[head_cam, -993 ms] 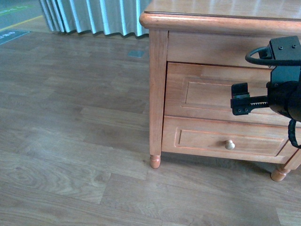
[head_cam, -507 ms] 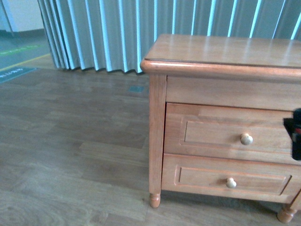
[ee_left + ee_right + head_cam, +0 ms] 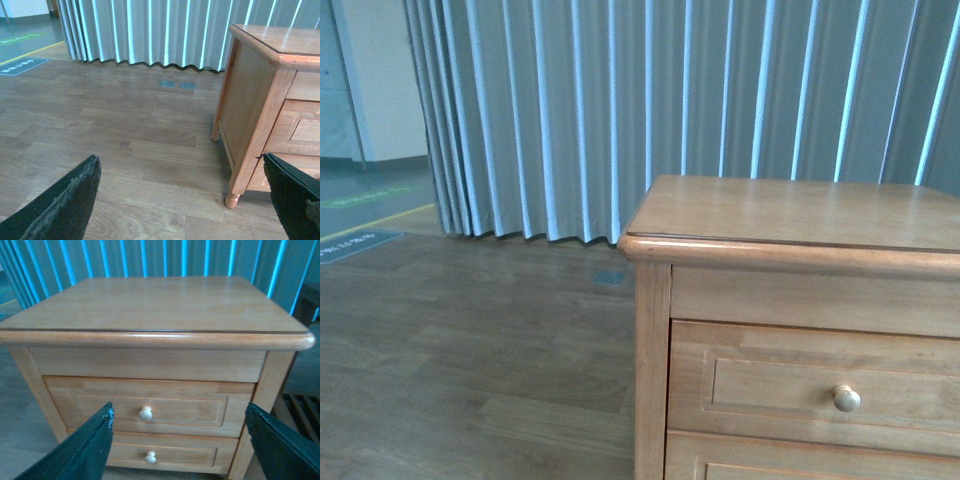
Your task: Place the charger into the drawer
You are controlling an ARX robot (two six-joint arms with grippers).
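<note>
The drawer (image 3: 150, 407) is the upper honey-coloured one of a wooden nightstand. It is shut, with one pale round knob (image 3: 145, 413). It also shows in the front view (image 3: 820, 385) with its knob (image 3: 846, 398). The charger is out of view. My right gripper (image 3: 180, 440) is open and empty, in front of the nightstand, its fingers (image 3: 80, 450) wide apart on either side of the drawer fronts. My left gripper (image 3: 182, 200) is open and empty over the floor, off the nightstand's side. Neither gripper shows in the front view.
The shorter lower drawer (image 3: 160, 454) with a like knob sits below. The nightstand top (image 3: 800, 212) is bare. A pleated grey curtain (image 3: 670, 110) hangs behind. Wooden floor (image 3: 125, 130) spreads beside the nightstand; its turned foot (image 3: 231, 200) stands near my left gripper.
The front view has tilted upward, from floor and both drawers to curtain, top and upper drawer. The right gripper, seen before the upper drawer a second ago, has left that view.
</note>
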